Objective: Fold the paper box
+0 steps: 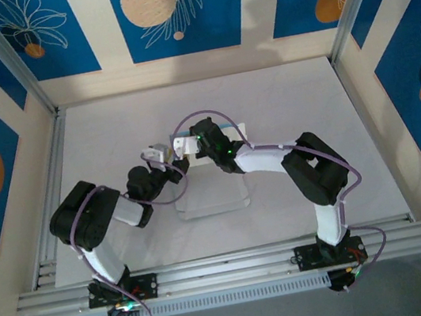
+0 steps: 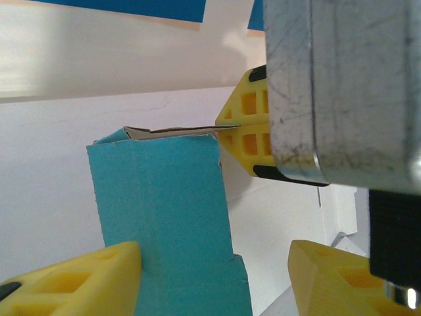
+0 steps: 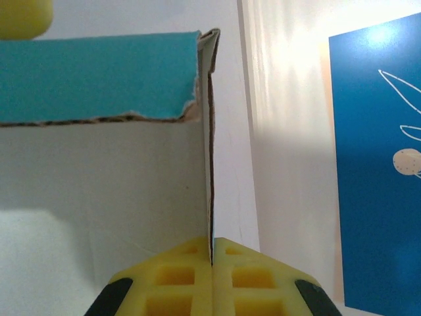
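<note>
Currently, item: paper box, thin card, blue one face, white the other. I judge it light, easily creased and ragged at the edges, so best taken by a wall edge near a fold.

Position: one upright wall is pinched at its edge in my right end effector, fingers pressed together on it.

Left end effector: fingers spread, blue panel between them, ungripped.

Arms: elbows out, wrists meeting mid-surface.
</note>
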Controlling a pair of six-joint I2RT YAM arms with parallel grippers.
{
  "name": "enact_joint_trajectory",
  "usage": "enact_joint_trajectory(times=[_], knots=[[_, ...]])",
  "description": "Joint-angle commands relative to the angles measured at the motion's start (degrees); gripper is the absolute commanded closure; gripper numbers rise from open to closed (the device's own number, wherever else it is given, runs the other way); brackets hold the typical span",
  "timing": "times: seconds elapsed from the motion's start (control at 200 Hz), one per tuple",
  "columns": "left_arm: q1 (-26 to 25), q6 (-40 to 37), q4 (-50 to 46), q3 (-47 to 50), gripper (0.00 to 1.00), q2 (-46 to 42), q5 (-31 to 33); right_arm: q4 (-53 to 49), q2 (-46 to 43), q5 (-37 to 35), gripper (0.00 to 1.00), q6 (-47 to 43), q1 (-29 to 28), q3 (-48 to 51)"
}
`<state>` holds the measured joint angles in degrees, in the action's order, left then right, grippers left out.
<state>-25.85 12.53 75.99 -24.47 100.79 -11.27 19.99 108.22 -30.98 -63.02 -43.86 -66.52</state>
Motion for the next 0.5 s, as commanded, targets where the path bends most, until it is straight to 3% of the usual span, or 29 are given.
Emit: enact_joint_trajectory(times=[0.0,0.495], knots=[[0.4,1.1,1.6,0.1,0.39,-1.9,-3.8,2.0,-2.3,3.7,1.0,-1.1,-0.2,0.4],[0.5,-2.4,-5.9,-0.8,0.39,-3.5,-3.7,18.8,-1.2,1.3,1.0,-14.7,-1.9,6.4]])
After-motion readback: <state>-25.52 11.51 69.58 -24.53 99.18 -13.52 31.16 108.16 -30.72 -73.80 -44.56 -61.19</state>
